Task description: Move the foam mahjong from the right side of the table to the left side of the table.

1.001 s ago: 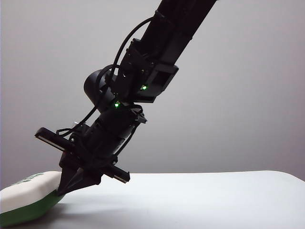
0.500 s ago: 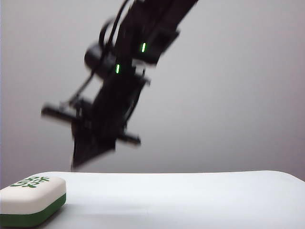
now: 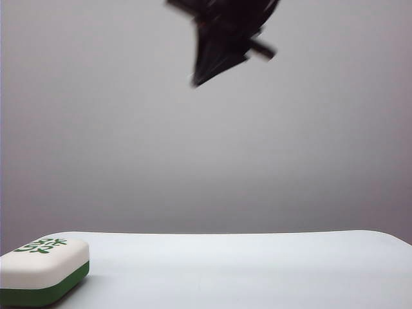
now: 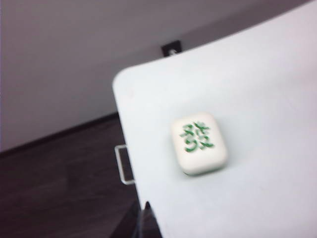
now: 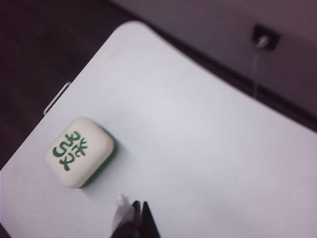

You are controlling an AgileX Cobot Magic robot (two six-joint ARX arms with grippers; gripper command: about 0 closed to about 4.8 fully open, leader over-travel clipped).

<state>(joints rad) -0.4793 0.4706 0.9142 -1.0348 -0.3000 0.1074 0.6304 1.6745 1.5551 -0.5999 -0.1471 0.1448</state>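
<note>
Right gripper (image 3: 197, 81), jaws together, has lifted high above the foam mahjong (image 3: 42, 269); left gripper (image 4: 145, 213), state unclear, hangs over the table (image 3: 257, 270).

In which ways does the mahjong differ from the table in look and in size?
Colour: the mahjong is white over a green base and carries a green character, while the table is plain pale white. Size: the mahjong is small and the table is far wider. It lies flat near the table's left corner. Both have rounded corners. The left claw and right claw are above the table, touching neither.
</note>
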